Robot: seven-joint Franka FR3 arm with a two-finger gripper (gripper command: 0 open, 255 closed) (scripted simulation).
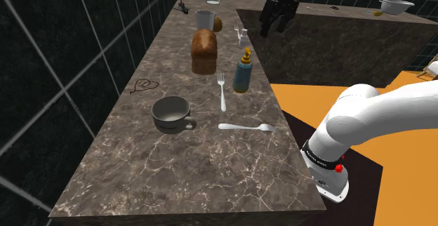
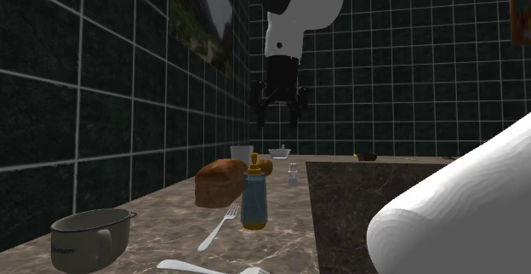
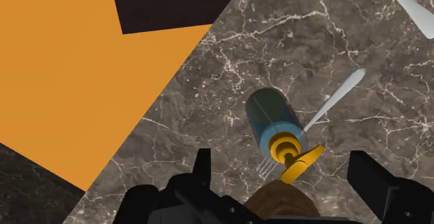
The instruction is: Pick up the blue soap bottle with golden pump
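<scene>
Soap bottle, blue, was seen upright on the surface, well below the gripper, in the shoulder view. In the second exterior view the gripper was held wide open above it. In the wrist view it was framed between untouching fingers; approach was judged the step in hand, descent and closing being needed.

Jaws stand apart above the blue bottle on the marble counter.

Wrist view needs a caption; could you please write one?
Open tool hovers above the blue soap bottle, beside a fork.
</scene>
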